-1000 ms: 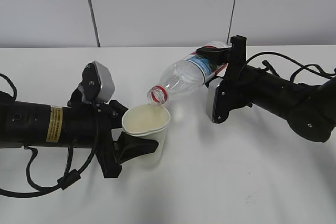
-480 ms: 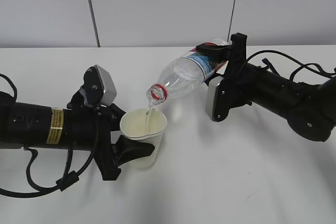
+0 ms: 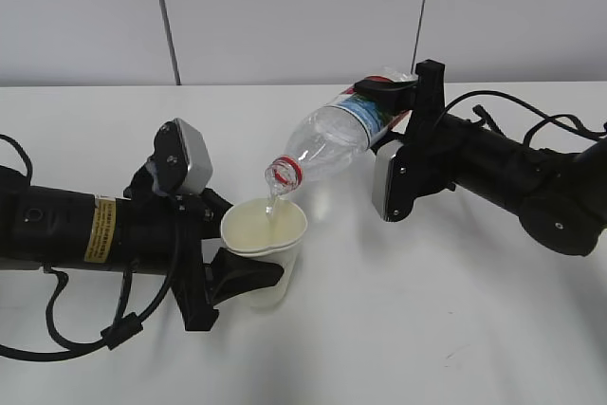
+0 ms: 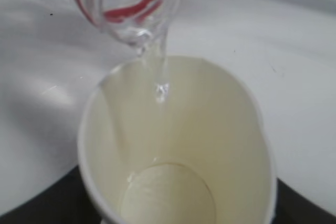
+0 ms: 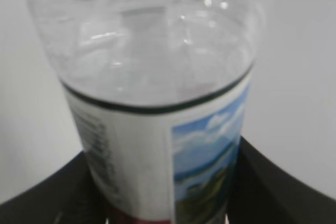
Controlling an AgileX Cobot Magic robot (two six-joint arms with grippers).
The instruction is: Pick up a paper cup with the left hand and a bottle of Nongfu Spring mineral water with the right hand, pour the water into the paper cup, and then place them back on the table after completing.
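Note:
The paper cup (image 3: pixel 266 246), white outside and cream inside, is upright with my left gripper (image 3: pixel 252 240) shut on its wall, fingers either side. In the left wrist view the cup (image 4: pixel 231 129) fills the frame, and dark fingers (image 4: pixel 44 203) show at the bottom corners. My right gripper (image 3: pixel 384 119) is shut on the labelled part of the clear bottle (image 3: pixel 332 135), which is tilted mouth-down to the left. Its red-ringed neck (image 4: pixel 126 3) hangs just above the cup's rim. A thin stream of water (image 3: pixel 273 201) falls into the cup. The right wrist view shows the bottle (image 5: pixel 157 129) close up between my black fingers (image 5: pixel 278 182).
The white table (image 3: pixel 379 329) lies under both arms. Black cables (image 3: pixel 57 339) (image 3: pixel 560 125) loop near the left arm and behind the right arm. A pale panelled wall (image 3: pixel 285 16) closes off the back edge.
A second ago no water was falling; the stream started half a second ago and still runs. The left arm has shifted the cup slightly under the bottle's mouth. The bottle tipped a little.

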